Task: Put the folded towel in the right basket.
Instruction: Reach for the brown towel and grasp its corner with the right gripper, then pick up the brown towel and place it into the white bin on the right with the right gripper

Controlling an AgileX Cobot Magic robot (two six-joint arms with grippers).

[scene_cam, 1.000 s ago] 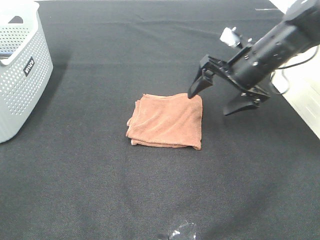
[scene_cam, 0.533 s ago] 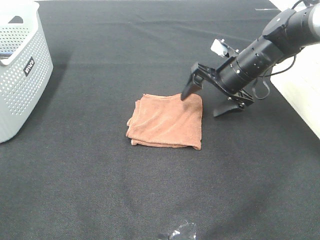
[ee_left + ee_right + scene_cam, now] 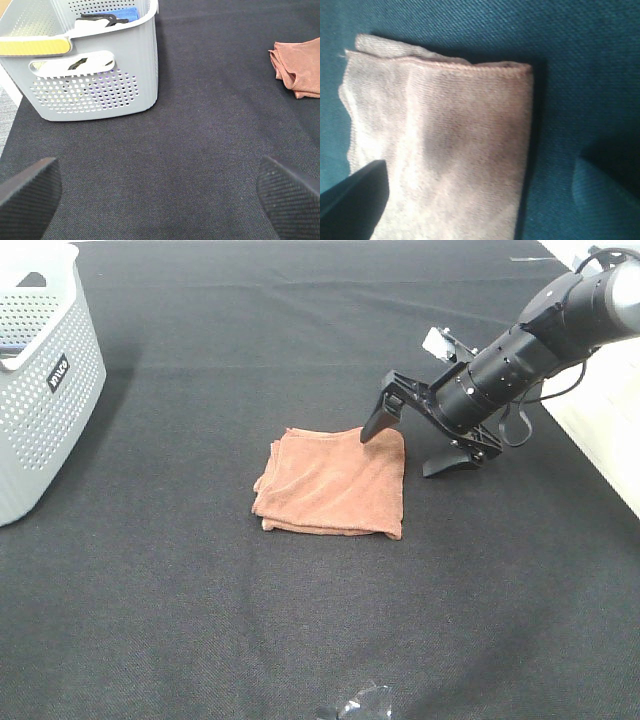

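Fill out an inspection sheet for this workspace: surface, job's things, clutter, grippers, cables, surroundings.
Surface: black cloth covers the table, flat.
Job's things: folded towel lies flat mid-table. The one grey basket in view stands at the left edge and already holds things. No basket is seen on the right.
Clutter: a small shiny scrap at the near edge, too small to identify.
Grippers: right gripper is open, one finger over the towel's far right corner, the other off the towel; contact unclear. Left gripper is open over bare cloth.
Cables: a black cable loops by the right arm's wrist.
Surroundings: a pale surface lies beyond the right edge.
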